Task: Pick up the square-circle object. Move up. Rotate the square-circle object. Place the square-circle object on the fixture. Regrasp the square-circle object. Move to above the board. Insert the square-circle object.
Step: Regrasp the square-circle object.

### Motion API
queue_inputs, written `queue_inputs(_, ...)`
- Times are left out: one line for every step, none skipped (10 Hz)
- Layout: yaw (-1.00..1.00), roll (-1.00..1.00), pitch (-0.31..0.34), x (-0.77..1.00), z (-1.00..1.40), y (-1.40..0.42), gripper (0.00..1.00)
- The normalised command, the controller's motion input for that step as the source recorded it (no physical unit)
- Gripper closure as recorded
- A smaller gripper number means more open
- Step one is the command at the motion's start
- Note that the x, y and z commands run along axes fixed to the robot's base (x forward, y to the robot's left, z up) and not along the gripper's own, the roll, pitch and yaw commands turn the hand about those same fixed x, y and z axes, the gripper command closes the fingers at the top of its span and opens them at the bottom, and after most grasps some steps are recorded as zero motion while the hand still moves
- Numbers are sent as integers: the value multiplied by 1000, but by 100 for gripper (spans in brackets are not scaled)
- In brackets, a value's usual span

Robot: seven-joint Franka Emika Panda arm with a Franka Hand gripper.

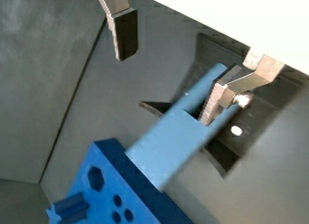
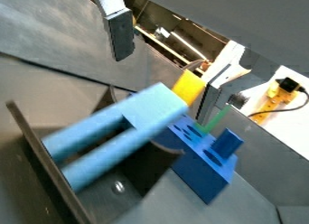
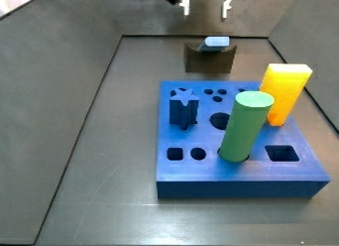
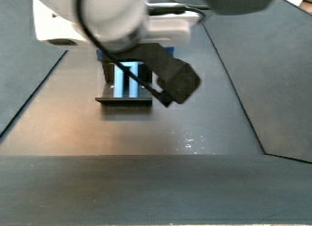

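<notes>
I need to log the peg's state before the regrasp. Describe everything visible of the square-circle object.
The square-circle object is a slim, light blue-grey peg, matte like plastic, shaped as two joined parallel bars. It lies lengthwise in the notch of the dark fixture, one end jutting past it, behind the blue board. The gripper hovers above it, fingers spread either side without touching; nothing but the fixture contacts it.

No words, numbers, labels or signs can be read in any of the pictures. Nothing is written on the board (image 3: 239, 156), the fixture (image 3: 208, 58), the square-circle object (image 2: 115, 137) or the gripper (image 3: 201, 4).
</notes>
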Motion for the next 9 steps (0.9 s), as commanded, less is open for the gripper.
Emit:
queue_inputs(0,-20,-111,-1000,-18,-10,0)
queue_inputs(6,-5,-118,-1000,-21,-7,0)
queue_inputs(25,25,-130,-1000,-16,-10,0)
queue_inputs(40,46,-138,-1000,-5,-17,0)
queue_inputs(51,65,-141,-984,0,-23,0)
queue_inputs(67,84,-140,-800,5,-26,0)
queue_inputs(76,92,-134,-661,11,-28,0)
queue_inputs(-907,1000,-11,-314,-181,-1000,0)
queue_inputs(-901,1000,-19,-190,-161,-1000,0)
